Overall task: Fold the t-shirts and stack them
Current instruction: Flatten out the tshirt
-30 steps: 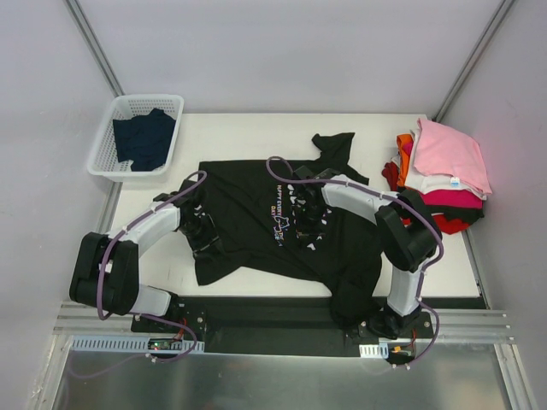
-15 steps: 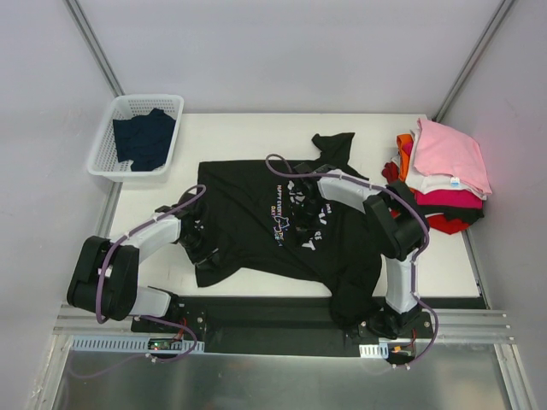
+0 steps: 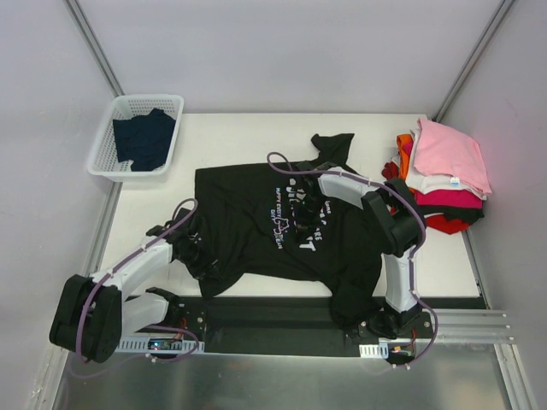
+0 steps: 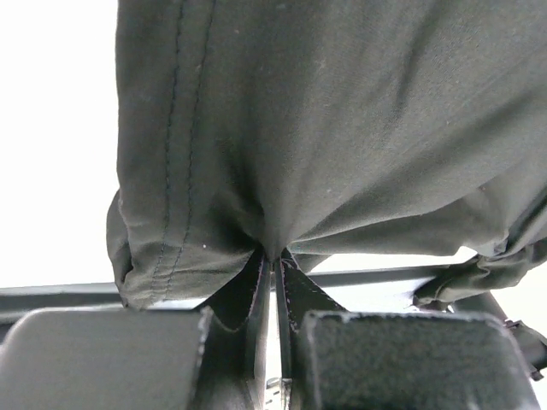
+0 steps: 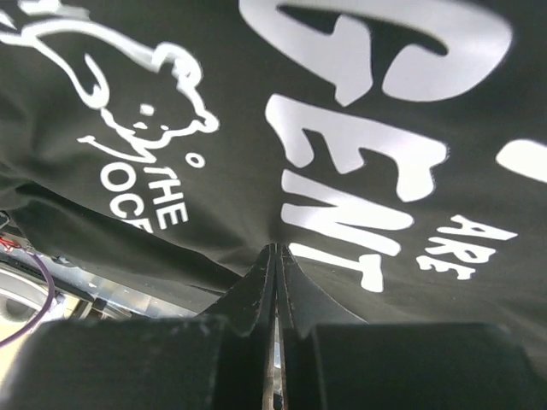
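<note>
On table [image 3: 248, 137] the printed tee [image 3: 256, 231] lies spread across the middle w/ its near-R part hanging over the near edge, basket [image 3: 101, 143] at far-L corner w/ another tee [image 3: 145, 137] in it, pile of tees [image 3: 444, 175] at far-R edge, left gripper [image 4: 274, 258] at the printed tee's near-L hem, right gripper [image 5: 275, 249] on its chest.

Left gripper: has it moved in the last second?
Yes. The left gripper, shut on the black t-shirt, has drawn back toward the near edge of the table, farther from the white basket.
</note>
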`<state>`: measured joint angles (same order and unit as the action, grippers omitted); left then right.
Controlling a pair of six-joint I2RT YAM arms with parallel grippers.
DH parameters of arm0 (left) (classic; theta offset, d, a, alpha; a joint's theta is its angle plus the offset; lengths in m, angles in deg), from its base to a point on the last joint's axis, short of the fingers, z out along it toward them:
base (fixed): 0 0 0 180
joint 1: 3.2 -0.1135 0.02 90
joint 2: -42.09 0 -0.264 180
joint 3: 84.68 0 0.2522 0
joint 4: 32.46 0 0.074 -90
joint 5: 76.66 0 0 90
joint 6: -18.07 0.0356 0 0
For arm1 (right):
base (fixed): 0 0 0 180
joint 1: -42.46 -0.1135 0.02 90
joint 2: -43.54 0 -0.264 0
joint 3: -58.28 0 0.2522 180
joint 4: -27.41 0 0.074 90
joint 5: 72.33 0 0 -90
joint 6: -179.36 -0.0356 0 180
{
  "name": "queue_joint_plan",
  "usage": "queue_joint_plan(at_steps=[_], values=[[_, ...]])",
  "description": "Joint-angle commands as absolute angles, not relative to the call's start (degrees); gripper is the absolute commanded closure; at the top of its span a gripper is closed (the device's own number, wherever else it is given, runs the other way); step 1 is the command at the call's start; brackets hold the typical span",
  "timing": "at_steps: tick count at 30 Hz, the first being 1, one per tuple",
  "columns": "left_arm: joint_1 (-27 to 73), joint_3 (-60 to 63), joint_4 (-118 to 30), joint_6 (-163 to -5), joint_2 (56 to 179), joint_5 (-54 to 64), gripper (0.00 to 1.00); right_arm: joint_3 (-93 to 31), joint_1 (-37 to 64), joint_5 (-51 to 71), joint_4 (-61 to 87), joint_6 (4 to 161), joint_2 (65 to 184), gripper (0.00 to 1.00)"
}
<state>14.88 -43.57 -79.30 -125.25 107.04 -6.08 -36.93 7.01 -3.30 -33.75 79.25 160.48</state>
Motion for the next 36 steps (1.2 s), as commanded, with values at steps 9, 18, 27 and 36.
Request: queue_joint_plan(at_steps=[9,18,27,36], values=[[15.52,-36.22,-98.33,-124.23,102.56,2.6,0.7,-38.01,7.3,-2.72,-37.06,80.3,155.61,0.99],[15.52,-18.38,-105.55,-119.4,105.89,10.52,0.04,-39.06,10.54,3.61,-43.12,79.96,146.37,0.89],[15.52,4.47,-93.24,-110.79,136.18,-3.53,0.09,-52.07,15.3,16.26,-57.8,81.18,151.55,0.99],[15.34,18.89,-101.23,-104.2,148.43,-1.45,0.14,-53.73,15.82,29.46,-57.54,88.47,152.77,0.99]])
